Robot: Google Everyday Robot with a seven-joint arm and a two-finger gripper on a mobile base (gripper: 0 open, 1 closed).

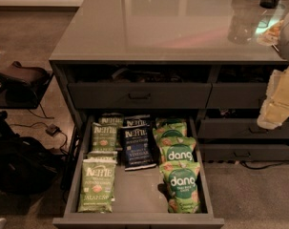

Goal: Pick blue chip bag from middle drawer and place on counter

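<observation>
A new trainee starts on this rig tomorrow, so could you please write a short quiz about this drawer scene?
1. True or false: the blue chip bag lies in the middle drawer, between the light green Kettle bags and the dang bags.
2. Where is the gripper? A) inside the middle drawer; B) at the right edge of view, outside the drawer; C) touching the blue chip bag.
3. Fill in: the blue chip bag is not yet on the ____.
Key: 1 true; 2 B; 3 counter.

blue chip bag in middle drawer, jaws at right edge
</observation>
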